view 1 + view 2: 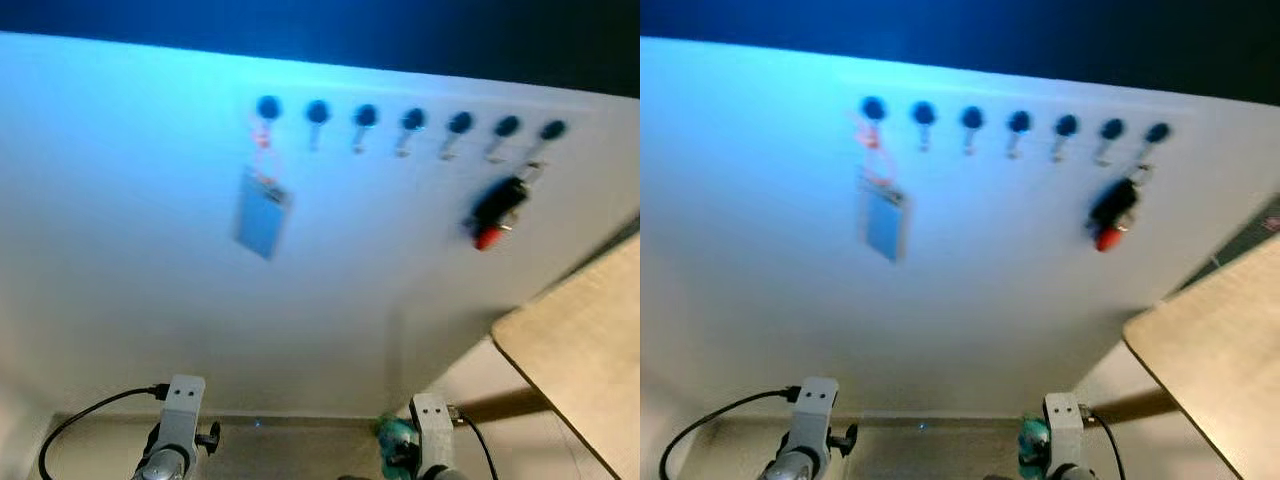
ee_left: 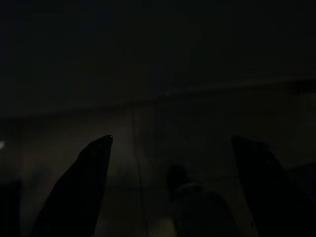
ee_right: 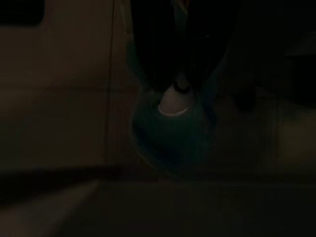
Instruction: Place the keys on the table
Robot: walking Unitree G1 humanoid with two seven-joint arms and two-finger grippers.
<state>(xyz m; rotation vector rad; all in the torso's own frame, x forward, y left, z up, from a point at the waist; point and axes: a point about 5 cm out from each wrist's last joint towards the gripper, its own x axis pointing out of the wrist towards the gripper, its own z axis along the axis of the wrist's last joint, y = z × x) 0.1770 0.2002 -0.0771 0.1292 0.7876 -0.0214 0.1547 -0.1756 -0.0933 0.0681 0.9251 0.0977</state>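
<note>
blue card & black-red keys hang on wall hooks, table rt.

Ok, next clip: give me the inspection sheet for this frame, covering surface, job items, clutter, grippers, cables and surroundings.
Surface: light wooden table at the robot's right, only its corner in view.
Job's things: teal keychain hanging from the right gripper's shut fingers, also visible by the right wrist.
Clutter: blue card on a red loop hangs from the leftmost hook; black and red key fob hangs from the rightmost hook.
Grippers: left gripper open, idle, low; right gripper shut on the keychain, low.
Cables: black cable looping from the left wrist.
Surroundings: white wall board with a row of seven dark hooks; picture blurred.
</note>
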